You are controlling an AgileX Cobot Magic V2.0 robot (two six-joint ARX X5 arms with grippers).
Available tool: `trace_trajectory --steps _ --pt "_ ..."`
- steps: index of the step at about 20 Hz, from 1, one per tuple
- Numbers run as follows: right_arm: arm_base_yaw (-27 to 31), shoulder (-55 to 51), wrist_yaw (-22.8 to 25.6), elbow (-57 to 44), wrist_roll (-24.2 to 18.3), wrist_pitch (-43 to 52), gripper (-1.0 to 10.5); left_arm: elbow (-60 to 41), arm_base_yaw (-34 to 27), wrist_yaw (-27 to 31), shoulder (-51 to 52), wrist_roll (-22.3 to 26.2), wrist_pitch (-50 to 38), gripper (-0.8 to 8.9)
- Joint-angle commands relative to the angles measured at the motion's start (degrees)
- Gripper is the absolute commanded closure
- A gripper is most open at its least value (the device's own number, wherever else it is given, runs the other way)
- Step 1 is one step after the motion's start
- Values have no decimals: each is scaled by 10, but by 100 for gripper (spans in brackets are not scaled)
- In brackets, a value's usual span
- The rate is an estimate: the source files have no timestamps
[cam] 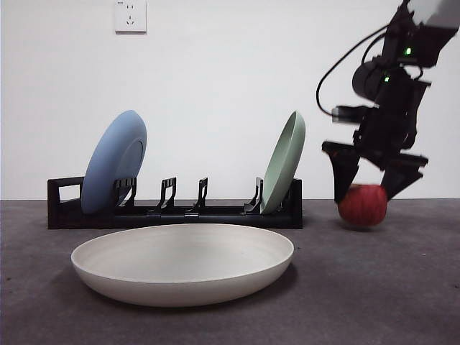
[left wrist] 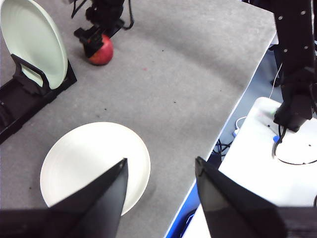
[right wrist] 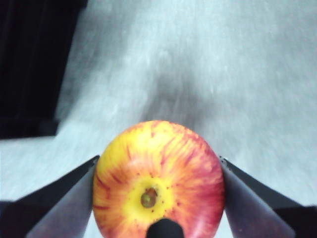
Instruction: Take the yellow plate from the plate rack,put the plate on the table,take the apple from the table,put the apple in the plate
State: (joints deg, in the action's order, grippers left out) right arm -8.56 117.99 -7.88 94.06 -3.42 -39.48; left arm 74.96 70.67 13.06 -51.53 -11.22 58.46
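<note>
Our right gripper [right wrist: 157,198] brackets the apple [right wrist: 158,181], one jaw against each flank, stem dimple facing us. Grey table [right wrist: 208,74] beyond the jaws; a dark, blurred shape [right wrist: 34,64] off to one side.

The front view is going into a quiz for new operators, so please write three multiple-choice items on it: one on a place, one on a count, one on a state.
1. Where is the yellow plate?
A. in the plate rack
B. flat on the table in front of the plate rack
C. held in the air

2. How many plates stand in the plate rack?
A. one
B. two
C. three

3. What is the right end effector doing?
A. straddling the apple
B. holding a plate
C. waiting out of view

Answers:
1 B, it lies on the table.
2 B, the blue plate and the green plate.
3 A, its jaws flank the apple, which is held just above the table.
</note>
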Motion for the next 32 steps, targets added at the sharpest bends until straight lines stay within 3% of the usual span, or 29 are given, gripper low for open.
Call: trace_trajectory --steps 1,3,6,8,12,16,23,32 --pt "-1 -69 0 -1 3 -9 958 -3 0 -2 0 -5 9 585" --pt "-7 -132 -3 -1 3 -36 958 -3 0 -31 1 -4 16 585" --pt "-40 -213 -59 -1 -2 -77 958 -3 0 -76 1 13 19 585" --pt "-87 -239 -85 -1 -14 -95 959 -3 0 -101 2 14 21 585" --pt "-190 -227 -86 -10 -35 -101 959 -3 0 -136 7 23 36 586" --pt "-268 -207 -82 -75 -37 -33 959 -3 0 -135 11 23 67 586" --pt "-329 -179 -66 -207 -21 97 959 -3 0 -136 12 22 98 586" --pt "-377 -122 5 -237 -15 123 958 -3 0 -135 12 18 98 586"
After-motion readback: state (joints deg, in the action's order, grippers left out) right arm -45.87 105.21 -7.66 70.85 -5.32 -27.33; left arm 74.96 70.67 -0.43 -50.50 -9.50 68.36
